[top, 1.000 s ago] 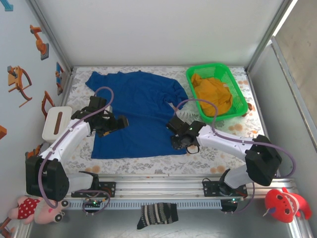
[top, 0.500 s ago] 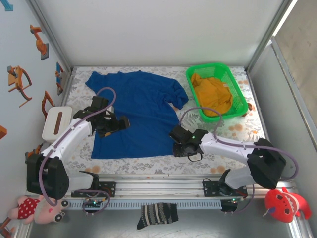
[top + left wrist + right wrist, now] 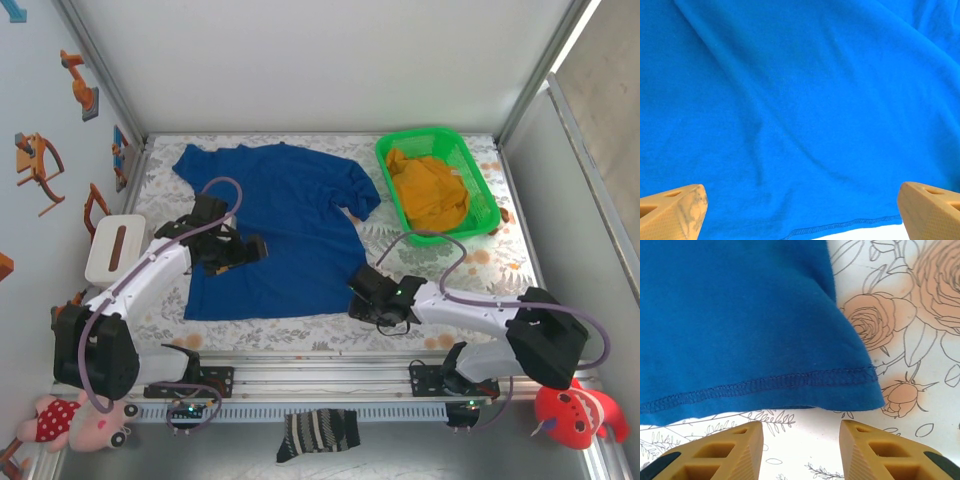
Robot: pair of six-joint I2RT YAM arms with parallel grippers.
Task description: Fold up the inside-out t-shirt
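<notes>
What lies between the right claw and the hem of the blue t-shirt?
A bare strip of flower-printed table cover, in the right wrist view, separates the right claw from the t-shirt.

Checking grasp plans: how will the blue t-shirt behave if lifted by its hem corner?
Likely floppy: the t-shirt lies flat with soft wrinkles, so it should drape from the grip. Probably light, as the cloth looks thin at the stitched hem. Pushed, it would probably bunch rather than slide.

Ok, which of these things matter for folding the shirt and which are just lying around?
Job: blue t-shirt, left fingers, right fingers.
Lying about: green basket, yellow garment, white box, striped sock, pink toy, red toy.
</notes>
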